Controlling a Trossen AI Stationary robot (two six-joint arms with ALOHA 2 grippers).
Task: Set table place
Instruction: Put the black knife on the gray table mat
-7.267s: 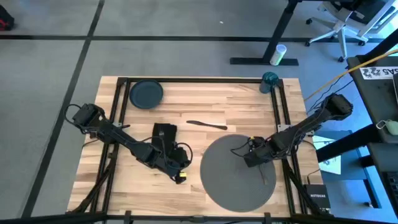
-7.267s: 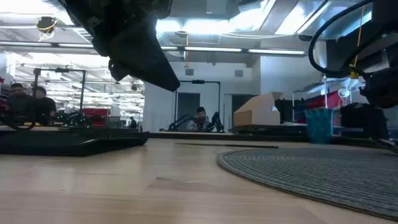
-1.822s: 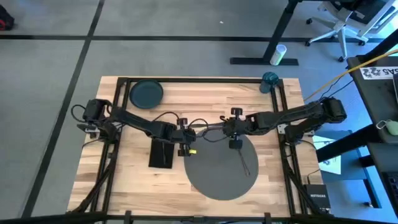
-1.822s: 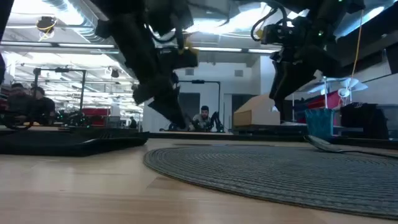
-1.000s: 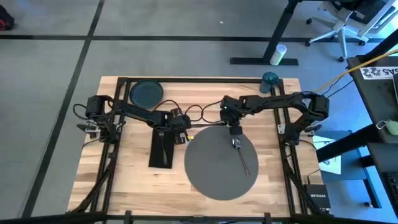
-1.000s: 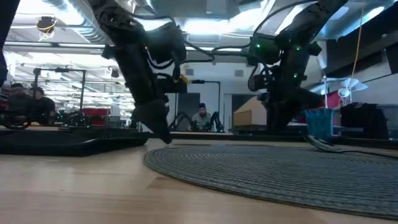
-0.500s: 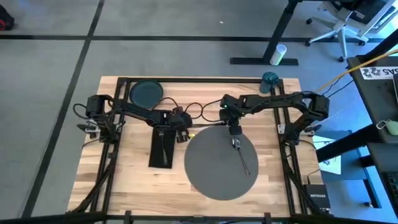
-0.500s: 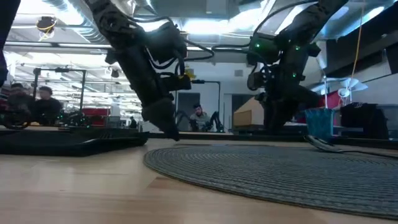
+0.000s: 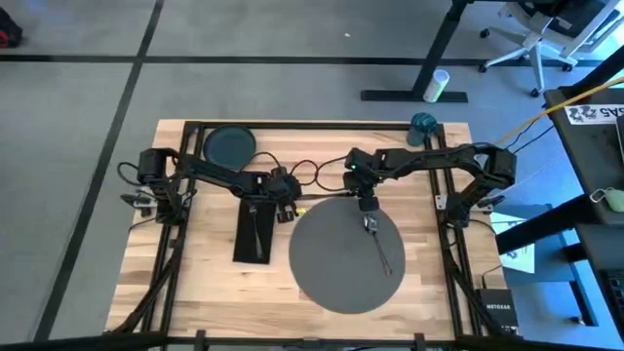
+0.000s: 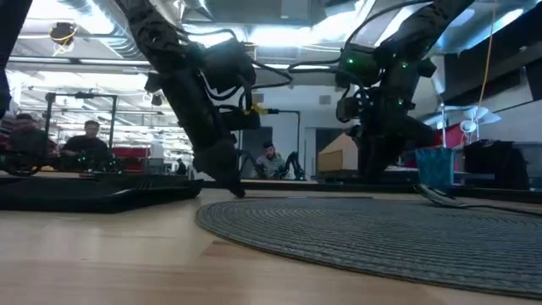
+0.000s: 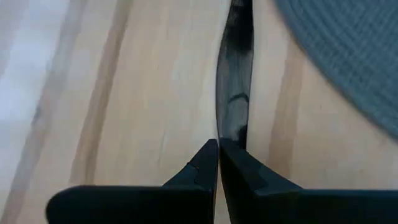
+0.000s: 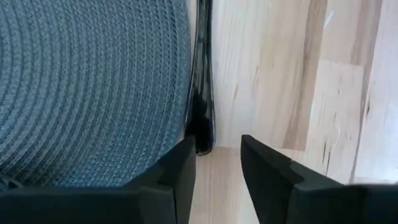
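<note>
risk: knife [image 11: 235, 93] lies flat on table [image 9: 214, 292], thin; right fingers [image 12: 273, 171] may slide off it or snag placemat [image 9: 346, 258] edge
risk 2: both arms crowd same knife, could collide
left gripper [image 11: 218, 163]: fingers closed together, holding nothing, tips at knife's near end
right gripper [image 12: 217, 163]: fingers partly open, empty; knife end sits just inside one finger, against placemat rim
knife location: on table, along placemat's far edge, between both grippers
</note>
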